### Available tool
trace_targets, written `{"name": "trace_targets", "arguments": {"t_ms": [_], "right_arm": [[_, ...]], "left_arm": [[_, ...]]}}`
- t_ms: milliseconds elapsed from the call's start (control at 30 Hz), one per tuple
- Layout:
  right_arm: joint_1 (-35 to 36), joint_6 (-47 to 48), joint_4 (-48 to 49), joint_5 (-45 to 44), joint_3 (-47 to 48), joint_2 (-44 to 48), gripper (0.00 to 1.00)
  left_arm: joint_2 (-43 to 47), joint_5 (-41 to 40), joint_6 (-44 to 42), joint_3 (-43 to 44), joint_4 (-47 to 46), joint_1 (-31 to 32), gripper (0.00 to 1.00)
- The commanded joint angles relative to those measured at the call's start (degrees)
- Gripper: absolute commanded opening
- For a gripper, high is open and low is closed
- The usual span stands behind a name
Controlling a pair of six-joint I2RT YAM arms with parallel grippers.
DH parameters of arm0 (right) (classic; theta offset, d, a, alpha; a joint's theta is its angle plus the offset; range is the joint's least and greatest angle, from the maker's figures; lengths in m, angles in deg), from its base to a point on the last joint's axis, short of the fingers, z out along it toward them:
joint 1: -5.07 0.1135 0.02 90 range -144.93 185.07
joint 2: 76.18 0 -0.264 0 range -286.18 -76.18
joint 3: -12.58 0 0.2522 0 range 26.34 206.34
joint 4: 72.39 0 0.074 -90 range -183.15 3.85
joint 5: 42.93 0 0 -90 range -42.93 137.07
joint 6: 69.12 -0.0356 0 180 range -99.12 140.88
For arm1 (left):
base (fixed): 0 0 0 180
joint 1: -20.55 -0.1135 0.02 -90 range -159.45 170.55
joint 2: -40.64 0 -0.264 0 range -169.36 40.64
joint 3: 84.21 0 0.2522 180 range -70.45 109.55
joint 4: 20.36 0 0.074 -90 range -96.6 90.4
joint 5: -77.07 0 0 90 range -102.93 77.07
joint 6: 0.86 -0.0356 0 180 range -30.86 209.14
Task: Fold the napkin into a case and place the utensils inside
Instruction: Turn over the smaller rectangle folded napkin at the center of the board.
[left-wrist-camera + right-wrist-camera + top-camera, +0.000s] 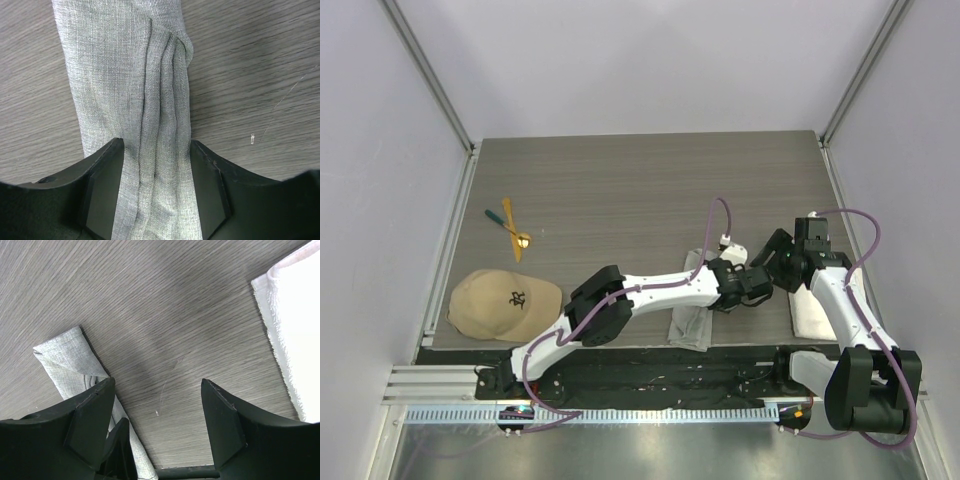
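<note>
Grey napkin (130, 90) folded; cap (505, 303) emblem blk, illegible.

Grey napkin (125, 75) in narrow pleated strip; utensils (510, 228) crossed.

- A robotics lab test cell
- Two robot arms, the left arm (650, 290) and the right arm (850, 310), stand side by side by a metal rail (430, 385) at the near edge of the table (640, 180)
- Purple cables (720, 198) loop in the open along both arms
- Plain pale wall panels (650, 60) held in bare aluminium posts (428, 72) box the table in on three sides
- A tan cap (505, 300), the utensils (510, 228) and a white towel (812, 318) lie about as loose, unrelated props
</note>
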Motion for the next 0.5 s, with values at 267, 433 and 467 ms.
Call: {"name": "trace_targets", "arguments": {"t_ms": [267, 433, 467], "right_arm": [[-0.28, 0.98, 1.79, 0.37, -0.25, -0.27, 0.74], [-0.28, 0.80, 1.79, 0.46, -0.25, -0.27, 0.74], [-0.28, 0.89, 1.79, 0.55, -0.25, -0.27, 0.74]], "left_arm": [[2.35, -2.84, -0.46, 3.59, 1.13, 1.56, 0.57], [1.47, -2.75, -0.28, 3.59, 1.04, 1.56, 0.57], [1.38, -2.84, -0.20, 3.59, 1.30, 1.56, 0.57]]}}
